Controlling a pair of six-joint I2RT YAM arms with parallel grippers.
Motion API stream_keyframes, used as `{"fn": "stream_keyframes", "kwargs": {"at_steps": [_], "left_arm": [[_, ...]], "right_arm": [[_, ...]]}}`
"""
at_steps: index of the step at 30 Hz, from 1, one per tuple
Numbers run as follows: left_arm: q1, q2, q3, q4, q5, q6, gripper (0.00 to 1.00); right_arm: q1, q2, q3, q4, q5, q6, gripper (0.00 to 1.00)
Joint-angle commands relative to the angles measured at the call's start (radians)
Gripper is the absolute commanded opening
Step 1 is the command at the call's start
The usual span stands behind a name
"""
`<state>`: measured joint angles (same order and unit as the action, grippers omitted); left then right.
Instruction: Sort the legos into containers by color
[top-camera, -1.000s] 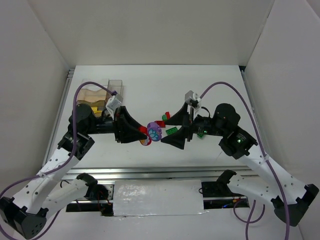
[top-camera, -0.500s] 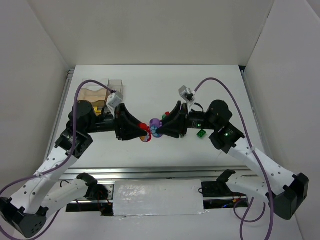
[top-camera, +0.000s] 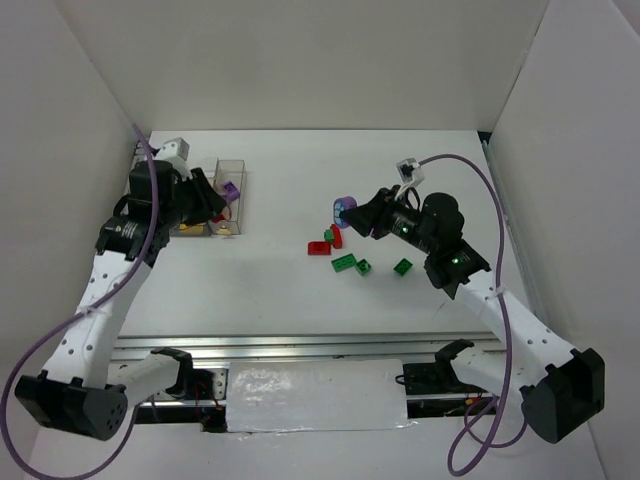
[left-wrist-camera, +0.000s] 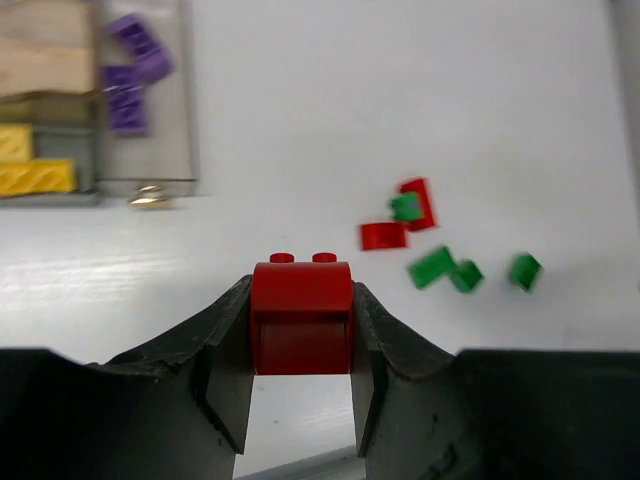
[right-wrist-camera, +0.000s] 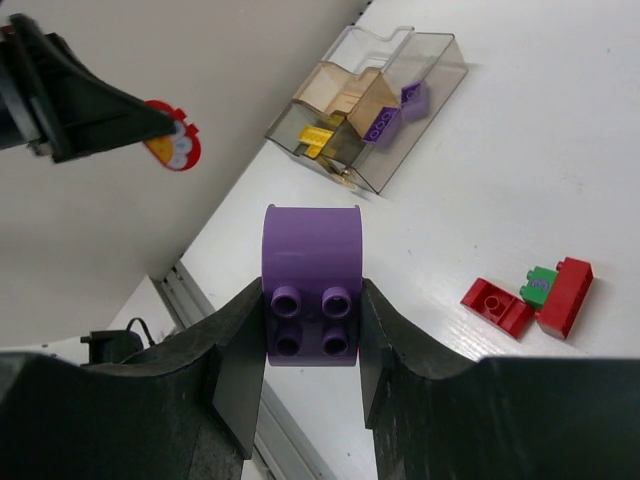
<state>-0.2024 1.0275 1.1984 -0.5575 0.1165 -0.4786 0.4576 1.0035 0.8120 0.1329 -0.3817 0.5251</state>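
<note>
From above, the left tool (top-camera: 215, 196) hangs by the clear container (top-camera: 236, 165) at the counter's (top-camera: 280, 300) far left. The right tool (top-camera: 354, 213) holds one purple brick (top-camera: 345, 206) beside a loose cluster of two red bricks (top-camera: 319, 248) and four green bricks (top-camera: 345, 263). The left wrist view shows its tool clamped on one rounded red brick (left-wrist-camera: 301, 315), with two yellow bricks (left-wrist-camera: 35, 177) in the container. The right wrist view shows that tool closed on the purple brick, four studs showing.
</note>
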Motion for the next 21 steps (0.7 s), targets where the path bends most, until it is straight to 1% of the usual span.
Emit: {"fn": "stream_keyframes", "kwargs": {"at_steps": [1, 2, 3, 4, 6, 7, 9, 10, 12, 13, 15, 17, 18, 19, 21], "left_arm": [[0.057, 0.06, 0.1, -0.045, -0.219, -0.07, 0.0], [0.079, 0.098, 0.119, -0.047, -0.294, -0.098, 0.0], [0.093, 0.118, 0.133, -0.042, -0.325, -0.164, 0.0], [0.125, 0.138, 0.147, -0.029, -0.343, -0.195, 0.0], [0.187, 0.218, 0.158, 0.043, -0.35, -0.271, 0.0], [0.199, 0.292, 0.167, 0.069, -0.339, -0.287, 0.0], [0.239, 0.379, 0.194, 0.138, -0.336, -0.317, 0.0], [0.259, 0.463, 0.229, 0.155, -0.345, -0.322, 0.0], [0.271, 0.543, 0.277, 0.18, -0.37, -0.324, 0.0], [0.282, 0.619, 0.332, 0.183, -0.391, -0.321, 0.0], [0.302, 0.686, 0.403, 0.183, -0.408, -0.319, 0.0], [0.322, 0.772, 0.446, 0.196, -0.391, -0.314, 0.06], [0.322, 0.795, 0.461, 0.196, -0.397, -0.318, 0.07], [0.327, 0.84, 0.475, 0.173, -0.409, -0.316, 0.06], [0.334, 0.873, 0.503, 0.146, -0.419, -0.327, 0.06]], "right_arm": [[0.006, -0.04, -0.016, 0.013, 0.046, 0.032, 0.0], [0.009, -0.06, -0.019, -0.004, 0.053, 0.036, 0.0], [0.013, -0.072, -0.026, -0.01, 0.056, 0.039, 0.0], [0.016, -0.083, -0.031, -0.016, 0.058, 0.052, 0.0], [0.029, -0.121, -0.045, -0.022, 0.05, 0.064, 0.0], [0.032, -0.146, -0.05, -0.027, 0.049, 0.07, 0.0], [0.047, -0.17, -0.059, -0.045, 0.035, 0.079, 0.0], [0.05, -0.189, -0.062, -0.052, 0.03, 0.081, 0.0], [0.056, -0.201, -0.048, -0.093, 0.027, 0.072, 0.0], [0.058, -0.207, -0.037, -0.11, 0.03, 0.059, 0.0], [0.061, -0.212, -0.013, -0.156, 0.026, 0.043, 0.0], [0.064, -0.221, -0.004, -0.174, 0.014, 0.033, 0.0], [0.064, -0.224, -0.002, -0.177, 0.014, 0.033, 0.0], [0.064, -0.227, -0.002, -0.18, 0.009, 0.026, 0.0], [0.065, -0.224, 0.01, -0.202, 0.013, 0.001, 0.0]]}}
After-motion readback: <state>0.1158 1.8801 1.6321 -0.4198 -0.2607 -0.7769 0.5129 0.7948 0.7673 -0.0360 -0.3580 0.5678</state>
